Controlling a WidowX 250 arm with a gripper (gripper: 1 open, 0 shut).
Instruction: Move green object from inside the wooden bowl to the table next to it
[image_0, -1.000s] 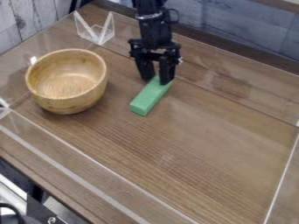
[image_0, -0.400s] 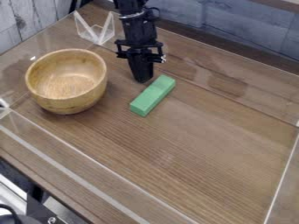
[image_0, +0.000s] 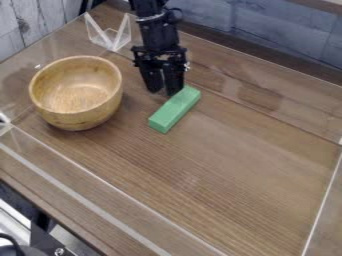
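hand (image_0: 162, 85): reopened, off block | green object (image_0: 175, 108): unmoved

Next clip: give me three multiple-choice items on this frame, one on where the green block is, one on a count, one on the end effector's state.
1. Where is the green object?
A. Inside the wooden bowl
B. On the table, right of the bowl
C. Held in the air

2. How many things lie inside the wooden bowl?
A. None
B. One
C. Two

3. How does the end effector stand?
A. Shut on the block
B. Open, holding nothing
C. Out of view

Answers:
1 B, the block lies flat on the table beside the bowl.
2 A, the bowl's pale inside shows bare.
3 B, its fingers stand apart just above the block's far end, gripping nothing.
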